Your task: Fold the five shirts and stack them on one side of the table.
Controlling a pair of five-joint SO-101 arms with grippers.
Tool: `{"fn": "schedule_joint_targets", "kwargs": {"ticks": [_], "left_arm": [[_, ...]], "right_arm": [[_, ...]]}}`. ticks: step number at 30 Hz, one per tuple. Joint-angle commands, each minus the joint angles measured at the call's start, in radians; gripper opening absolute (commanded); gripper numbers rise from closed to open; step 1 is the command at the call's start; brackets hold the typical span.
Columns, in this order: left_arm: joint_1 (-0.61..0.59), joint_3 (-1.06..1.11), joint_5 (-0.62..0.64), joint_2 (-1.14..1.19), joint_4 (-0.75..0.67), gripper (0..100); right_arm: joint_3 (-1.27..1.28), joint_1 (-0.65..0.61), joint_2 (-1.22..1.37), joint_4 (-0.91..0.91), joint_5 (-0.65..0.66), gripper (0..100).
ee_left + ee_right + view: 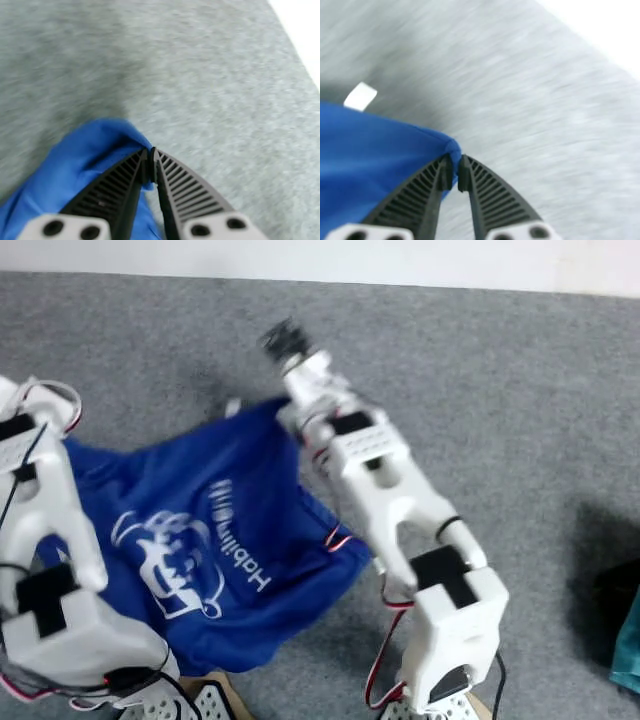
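Clearly shared: blue fabric with white print (215, 540) hangs between two grips.
Its corners sit clamped in the left gripper (151, 153) and the right gripper (453, 165); cloth trails toward lower frame.

Blue fabric (220, 540): soft cloth, matt, creased; printed motif (175, 560) white, flat, smooth; small white tag (361, 96), matt; table covering (500, 370): grey, felt-like, matt, faintly rough; arm housings (390, 490): white plastic, smooth, slight sheen; left gripper (150, 152) and right gripper (454, 162): fingers (185, 190) black plastic, matt, ribbed; white plastic at their base.
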Motion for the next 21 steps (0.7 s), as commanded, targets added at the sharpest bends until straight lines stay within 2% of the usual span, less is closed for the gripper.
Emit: {"fn": "schedule_joint_targets", "kwargs": {"ticks": [1,9,14,21], "left_arm": [[0.051,-0.214,0.005,0.087,-0.034,1],[0.096,-0.636,0.003,0.282,-0.031,1],[0.131,-0.858,0.003,0.386,-0.037,1],[0.174,-1.201,0.003,0.556,-0.038,1]], "right_arm": [[-0.185,0.12,-0.008,-0.051,-0.002,0.8],[-0.397,0.174,0.024,-0.053,0.143,0.8],[-0.61,0.203,0.153,-0.054,0.15,0.8],[-1.056,0.245,0.45,-0.116,0.15,0.8]]}}
